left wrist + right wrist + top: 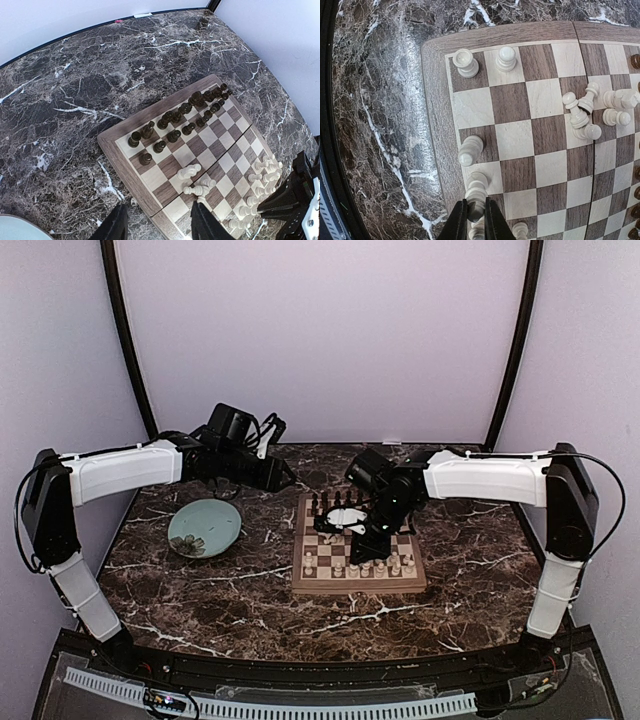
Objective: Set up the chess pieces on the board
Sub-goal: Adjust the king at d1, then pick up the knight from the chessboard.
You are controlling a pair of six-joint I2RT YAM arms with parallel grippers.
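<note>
At the board's (435, 100) edge, right gripper (476, 202) is clamped on a white piece (476, 185); left gripper (159, 210) stands apart, empty. We judge placement underway; next, seat it upright, release.

The white piece (476, 184) between the jaws of the right gripper (475, 204) is being partly hidden by them; just beside those jaws, a second white piece (520, 230) is being cut off by the lower edge.
</note>
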